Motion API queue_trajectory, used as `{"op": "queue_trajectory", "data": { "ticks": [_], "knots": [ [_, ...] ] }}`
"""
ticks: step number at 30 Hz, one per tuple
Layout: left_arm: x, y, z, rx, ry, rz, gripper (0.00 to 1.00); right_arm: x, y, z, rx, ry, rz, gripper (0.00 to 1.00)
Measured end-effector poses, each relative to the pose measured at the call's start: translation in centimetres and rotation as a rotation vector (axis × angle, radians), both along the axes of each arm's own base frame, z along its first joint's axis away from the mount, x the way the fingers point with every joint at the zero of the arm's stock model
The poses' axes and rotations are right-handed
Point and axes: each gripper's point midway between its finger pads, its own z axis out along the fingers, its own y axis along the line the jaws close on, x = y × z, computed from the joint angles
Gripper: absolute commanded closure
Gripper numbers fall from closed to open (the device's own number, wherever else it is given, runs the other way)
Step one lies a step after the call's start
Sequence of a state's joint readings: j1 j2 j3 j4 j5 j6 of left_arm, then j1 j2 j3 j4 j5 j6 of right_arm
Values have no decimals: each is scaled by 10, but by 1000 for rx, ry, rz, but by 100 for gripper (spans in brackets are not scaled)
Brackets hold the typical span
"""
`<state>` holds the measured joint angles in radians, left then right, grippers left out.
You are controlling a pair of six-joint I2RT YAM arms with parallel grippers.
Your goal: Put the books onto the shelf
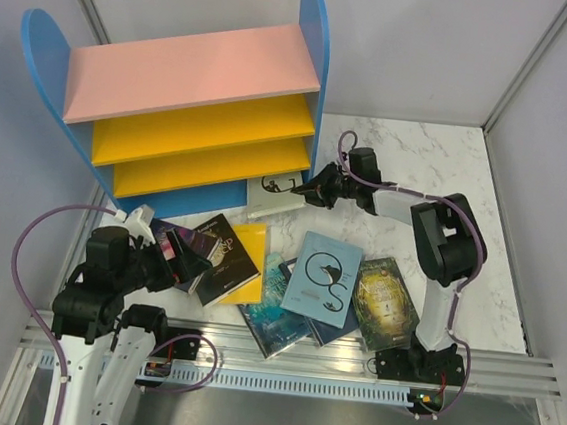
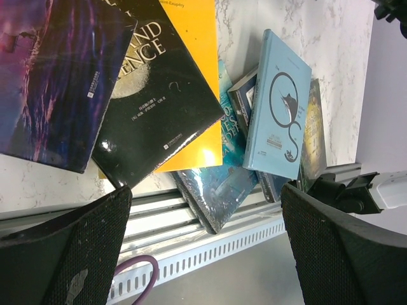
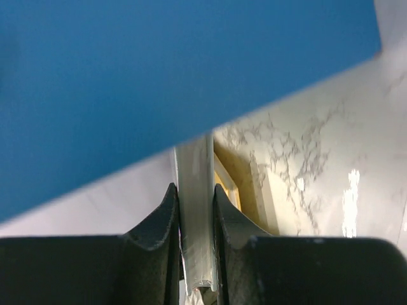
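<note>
One book [image 1: 271,197] pinched; right claw [image 1: 313,191] (beside shelf [image 1: 191,75])

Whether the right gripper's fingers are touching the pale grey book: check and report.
Touching. The right wrist view shows the right gripper with both fingers pressed against the pale grey book, no gap on either side.

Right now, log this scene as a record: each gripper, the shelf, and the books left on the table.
left gripper: open, empty, near the purple book
right gripper: shut on the pale grey book, beside the shelf at its blue base
shelf: no books visible on its boards
loose books: black-and-gold, yellow, teal, light blue, green-gold, overlapping on the table
</note>
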<state>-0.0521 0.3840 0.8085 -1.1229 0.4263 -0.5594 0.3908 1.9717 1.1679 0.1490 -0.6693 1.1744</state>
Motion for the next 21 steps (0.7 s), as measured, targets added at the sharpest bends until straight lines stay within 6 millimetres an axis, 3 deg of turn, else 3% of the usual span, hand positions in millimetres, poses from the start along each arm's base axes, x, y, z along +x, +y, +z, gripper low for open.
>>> {"op": "queue_trajectory", "data": {
  "ticks": [1,2,4,5,6,10,15,21],
  "knots": [
    [-1,1,-1,4,1,4,0,6,1,-3,6,-2,2,83],
    [-1,1,-1,5,1,6,0,11,1,-6,12,-4,4,74],
    [-2,2,-2,8,4,8,0,20,3,-13,21,-4,2,65],
    [-2,3,-2,11,7,12,0,23,3,-20,19,7,-3,56],
    [-2,3,-2,14,9,15,0,24,2,-26,15,21,-7,55],
    [-3,5,-4,20,18,22,0,18,-8,-67,-12,154,-43,31],
    [-4,5,-4,22,21,24,0,20,-17,-58,19,128,-54,22],
    [-4,5,-5,22,21,24,0,14,-32,-56,11,127,-75,20]
  ]
}}
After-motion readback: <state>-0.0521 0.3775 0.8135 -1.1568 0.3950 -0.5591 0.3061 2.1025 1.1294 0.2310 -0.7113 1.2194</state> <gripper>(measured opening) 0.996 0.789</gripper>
